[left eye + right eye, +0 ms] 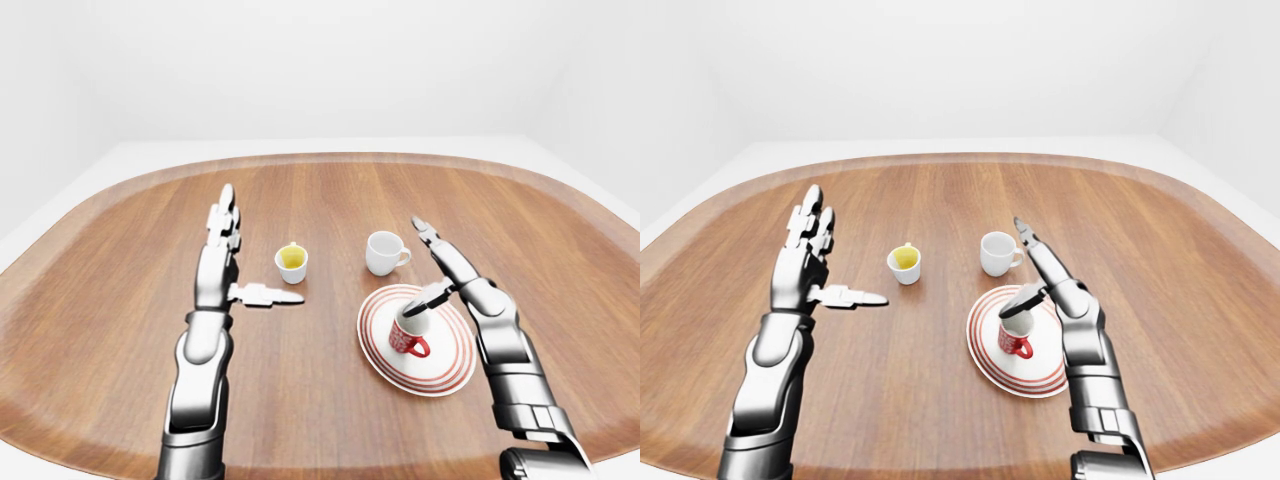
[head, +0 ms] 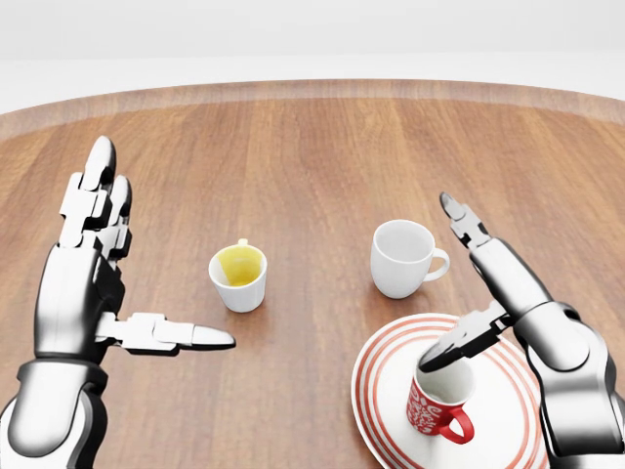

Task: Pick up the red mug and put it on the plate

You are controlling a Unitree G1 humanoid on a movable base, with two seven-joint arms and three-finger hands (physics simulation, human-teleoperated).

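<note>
Head cam sits close, looking down the table (image 2: pixel 322 147); both eye views are wider, sharing the whole tabletop.

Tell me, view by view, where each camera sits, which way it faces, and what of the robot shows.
Head view: on the head, tilted down at the table, close on the red mug standing on the plate; both forearms show, left hand and right hand open.
Left-eye view: on the head, wider, reaching the far table edge and white wall; both hands and forearms show, cut off by the bottom edge.
Right-eye view: nearly the same, shifted slightly sideways.
All three share the yellow-lined cup and white mug.
</note>
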